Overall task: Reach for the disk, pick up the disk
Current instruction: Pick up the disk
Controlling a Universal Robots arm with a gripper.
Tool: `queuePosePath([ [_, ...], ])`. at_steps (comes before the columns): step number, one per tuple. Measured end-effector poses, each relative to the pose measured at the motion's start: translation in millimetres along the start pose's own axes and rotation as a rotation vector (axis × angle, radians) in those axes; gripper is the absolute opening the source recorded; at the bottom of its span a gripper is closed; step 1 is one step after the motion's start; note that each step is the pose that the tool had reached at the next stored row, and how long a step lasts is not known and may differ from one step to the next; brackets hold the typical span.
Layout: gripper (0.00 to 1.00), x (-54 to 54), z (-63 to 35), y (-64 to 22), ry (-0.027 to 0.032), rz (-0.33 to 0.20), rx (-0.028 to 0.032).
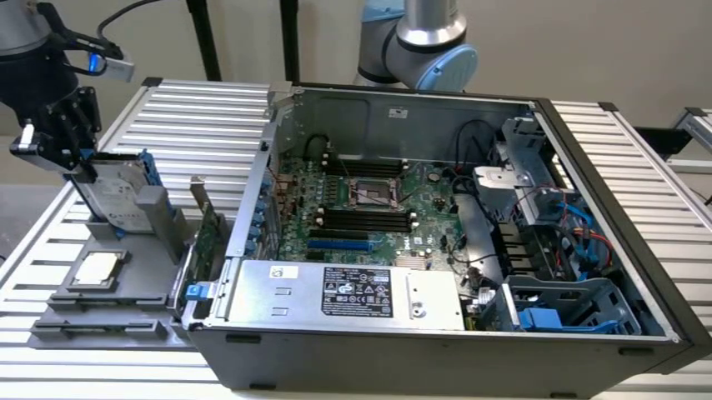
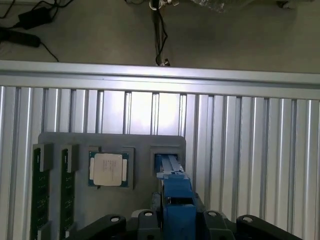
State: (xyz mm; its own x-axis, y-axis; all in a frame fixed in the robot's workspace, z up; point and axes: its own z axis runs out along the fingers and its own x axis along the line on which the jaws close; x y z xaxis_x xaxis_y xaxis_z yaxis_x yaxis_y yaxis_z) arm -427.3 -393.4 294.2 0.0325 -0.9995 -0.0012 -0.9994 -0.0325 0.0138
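The black gripper point(image 1: 76, 167) sits over the upper edge of the silver-grey, blue-framed disk point(image 1: 115, 198), which stands upright in a slot of the flat grey tray point(image 1: 56, 327). Whether it grips the disk cannot be told. The print on the disk's white label is illegible.

Lost the disk's point(image 1: 117, 198) foot in a tray point(image 1: 112, 332) slot, its upper corner behind the gripper point(image 1: 83, 169). Could not read its label, too small. Could not tell whether the gripper touched it. Cut the gripper's arm point(image 1: 28, 33) at the exterior view's left edge, a second arm point(image 1: 428, 42) at the top edge. Cut two memory sticks point(image 2: 39, 197) short at the wrist view's edge
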Motion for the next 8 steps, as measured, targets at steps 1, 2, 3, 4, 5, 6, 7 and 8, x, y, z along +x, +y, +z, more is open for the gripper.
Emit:
queuePosePath([
  [1,0.33,0.0,0.0,0.0,0.0000,0.000,0.0000],
  [2,0.33,0.0,0.0,0.0,-0.0001,0.000,0.0001],
  [3,0.33,0.0,0.0,0.0,0.0000,0.000,0.0001],
  [4,0.33,0.0,0.0,0.0,-0.0001,0.000,0.0003],
  [5,0.33,0.0,0.1,0.2,-0.0001,0.000,0.0009],
  [6,0.33,0.2,0.1,0.6,-0.0001,0.000,0.0018],
  [7,0.33,0.6,0.2,1.1,0.0000,0.000,0.0031],
  [8,0.33,1.1,0.3,1.9,0.0000,0.000,0.0047],
])
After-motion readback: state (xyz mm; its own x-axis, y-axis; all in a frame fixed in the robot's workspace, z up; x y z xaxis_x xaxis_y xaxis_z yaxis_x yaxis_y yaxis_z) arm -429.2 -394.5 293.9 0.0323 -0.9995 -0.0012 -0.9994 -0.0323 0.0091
